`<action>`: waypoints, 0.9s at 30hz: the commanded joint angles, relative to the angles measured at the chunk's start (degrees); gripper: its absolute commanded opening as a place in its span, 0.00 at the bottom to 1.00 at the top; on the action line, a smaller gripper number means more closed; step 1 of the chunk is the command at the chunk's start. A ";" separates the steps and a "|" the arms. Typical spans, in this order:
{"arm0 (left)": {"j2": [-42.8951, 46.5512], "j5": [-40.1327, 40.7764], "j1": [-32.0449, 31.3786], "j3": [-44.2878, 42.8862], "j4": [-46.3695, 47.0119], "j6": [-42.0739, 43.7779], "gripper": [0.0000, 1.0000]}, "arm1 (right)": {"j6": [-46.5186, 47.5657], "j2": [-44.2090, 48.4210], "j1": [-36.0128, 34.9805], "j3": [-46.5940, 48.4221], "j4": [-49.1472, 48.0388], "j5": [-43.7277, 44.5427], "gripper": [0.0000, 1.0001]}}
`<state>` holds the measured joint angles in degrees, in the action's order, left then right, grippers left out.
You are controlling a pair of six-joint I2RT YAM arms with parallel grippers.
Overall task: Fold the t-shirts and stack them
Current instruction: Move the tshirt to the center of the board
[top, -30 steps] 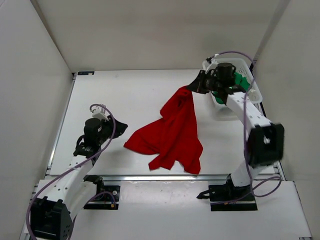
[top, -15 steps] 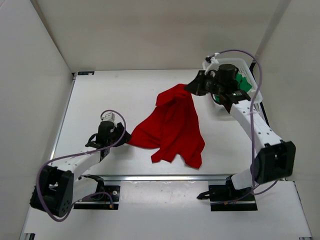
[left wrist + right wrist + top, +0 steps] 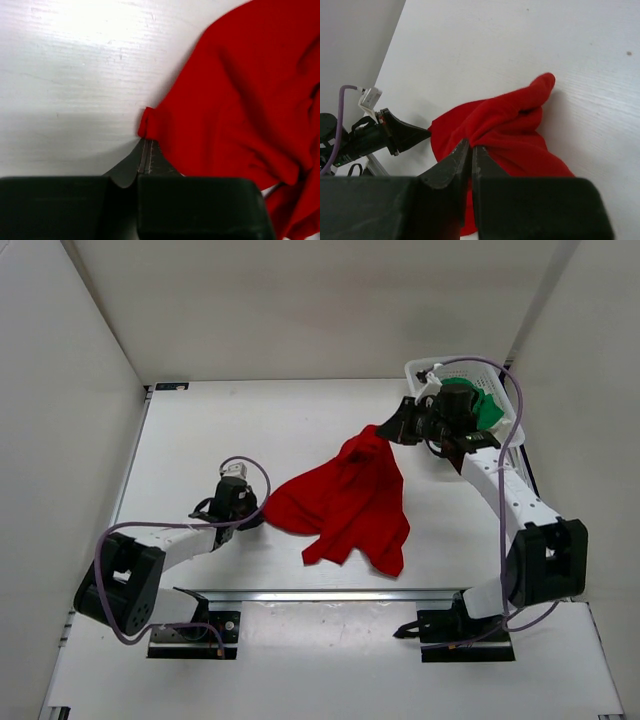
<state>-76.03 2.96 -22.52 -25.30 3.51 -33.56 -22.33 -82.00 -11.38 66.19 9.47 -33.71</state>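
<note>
The left gripper [image 3: 145, 147] has its fingers pressed together on a small turned-up fold of hem at the left edge of the bright red soft cloth t-shirt [image 3: 345, 505], low over the white table [image 3: 250, 430]. The right gripper [image 3: 471, 150] is likewise clamped narrow on the shirt's far corner, so the cloth drapes down from it and spreads, crumpled, over the middle of the table. Behind the right arm, a white plastic mesh basket [image 3: 470, 362] stands at the far right corner with a green cloth t-shirt [image 3: 488, 412] in it. A second ago the left gripper stood well apart from the shirt. It then opened, and now it has reached the edge and closed.
</note>
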 commanded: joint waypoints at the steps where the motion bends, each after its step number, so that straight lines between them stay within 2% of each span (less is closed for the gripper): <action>1: 0.44 -1.99 1.69 -4.91 -0.08 0.69 0.00 | 0.00 -4.28 -2.32 8.65 -2.89 -1.62 0.00; 2: 0.62 -2.34 2.91 -7.81 -1.12 0.86 0.00 | 0.35 -5.36 -2.94 11.04 -1.06 -1.53 0.00; 4: 1.23 -2.70 5.02 -13.07 -3.50 2.09 0.00 | 1.40 -12.36 -3.56 26.62 4.13 -2.31 0.00; 5: 1.58 -3.57 6.86 -16.94 -5.60 2.18 0.00 | 1.76 -15.88 -3.74 31.49 8.15 -3.02 0.00; 8: 4.39 -6.99 12.31 -24.77 -9.04 1.31 0.00 | 1.85 -25.98 -3.39 67.09 18.78 -5.47 0.00; 10: 6.59 -7.53 14.87 -29.08 -11.50 0.69 0.00 | -2.77 -30.39 -0.59 81.48 21.29 -9.51 0.00; 12: 9.83 -7.62 18.37 -32.00 -12.99 0.78 0.00 | -12.97 -25.08 3.27 71.75 4.77 -21.77 0.00; 13: 10.89 -7.62 19.26 -32.09 -14.13 0.43 0.00 | -15.96 -20.62 4.60 63.61 1.11 -23.92 0.00; 14: 13.43 -7.62 21.19 -31.22 -13.71 0.77 0.00 | -14.08 -16.57 4.52 57.27 -2.76 -25.68 0.00; 16: 17.39 -6.57 24.18 -27.81 -12.57 0.08 0.02 | -6.99 -10.68 3.04 49.61 1.23 -23.60 0.00; 18: 22.83 -5.60 25.95 -20.00 -10.90 -0.98 0.17 | -0.37 -4.86 1.01 39.67 6.85 -19.05 0.00; 20: 26.27 -4.73 26.65 -14.29 -10.02 -1.59 0.31 | 1.32 4.87 0.30 18.56 3.72 -16.22 0.00; 21: 28.46 -4.37 27.00 -10.68 -10.19 -1.86 0.46 | 0.36 7.35 0.74 12.88 -0.90 -15.95 0.00; 23: 30.84 -6.46 29.46 -6.20 -9.75 -2.47 0.72 | -4.19 15.69 4.32 -7.65 -8.91 -15.07 0.10; 24: 31.55 -7.09 30.34 -3.56 -9.49 -2.39 0.80 | -5.17 18.25 5.22 -12.62 -11.21 -15.07 0.23; 25: 32.60 -8.48 31.82 -2.57 -9.40 -3.43 0.83 | -6.66 20.10 7.57 -19.11 -11.58 -14.46 0.33; 26: 33.05 -9.54 32.45 -0.47 -9.31 -3.70 0.87 | -7.55 21.43 9.69 -24.91 -11.50 -14.28 0.35; 27: 33.66 -9.55 32.54 0.68 -9.48 -4.05 0.88 | -7.64 23.01 10.75 -26.45 -9.67 -11.58 0.38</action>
<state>-44.58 -3.95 8.29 -27.35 -5.61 -36.05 -27.20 -60.42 -4.47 47.46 3.11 -49.67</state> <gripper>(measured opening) 0.868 0.359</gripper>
